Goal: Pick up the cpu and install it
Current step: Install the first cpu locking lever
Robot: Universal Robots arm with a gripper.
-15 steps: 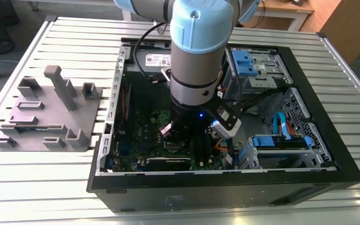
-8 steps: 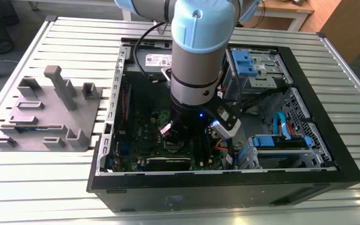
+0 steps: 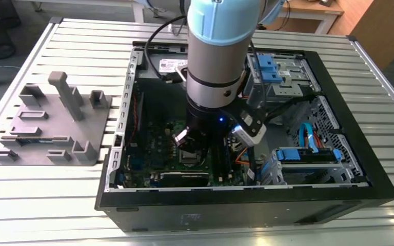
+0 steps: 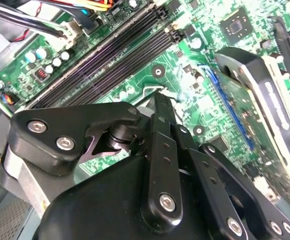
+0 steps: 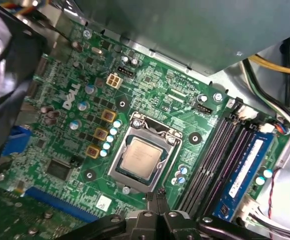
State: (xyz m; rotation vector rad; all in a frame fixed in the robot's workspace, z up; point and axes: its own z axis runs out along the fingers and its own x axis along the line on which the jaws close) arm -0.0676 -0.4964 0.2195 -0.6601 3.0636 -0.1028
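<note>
Arm [image 3: 216,56]: stood near-vertical, pale blue and silver, wrist pointing straight down. Gripper [image 4: 160,102]: black, fingers [image 4: 162,112] drawn together to a narrow tip, holding nothing.

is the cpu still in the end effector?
No. In the first wrist view the cpu lies flat inside the socket frame on the motherboard, apart from the end effector at the socket's edge.
</note>
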